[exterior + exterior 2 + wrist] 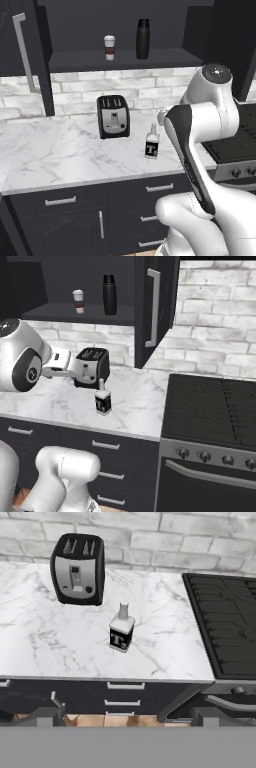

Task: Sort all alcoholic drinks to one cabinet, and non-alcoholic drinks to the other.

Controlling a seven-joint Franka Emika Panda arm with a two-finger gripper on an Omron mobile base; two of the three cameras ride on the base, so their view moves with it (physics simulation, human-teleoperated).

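A squat pale bottle with a black label [152, 143] [103, 398] [121, 630] stands upright on the marble counter, in front of and to the right of the toaster. On the shelf of the open dark wall cabinet [120, 61] [60, 310] stand a white coffee cup with a brown band [109, 47] [78, 301] and, to its right, a taller black flask [143, 39] [109, 295]. In the hand view my gripper [127, 716] is open with nothing between its fingers. It hangs back over the counter's front edge, well short of the bottle.
A black-and-silver toaster [113, 116] [92, 367] [77, 569] sits near the brick wall. A black stove [235, 145] [210, 406] [225, 627] adjoins the counter on the right. Both cabinet doors [30, 55] [156, 306] hang open. Drawers [60, 201] run below the counter.
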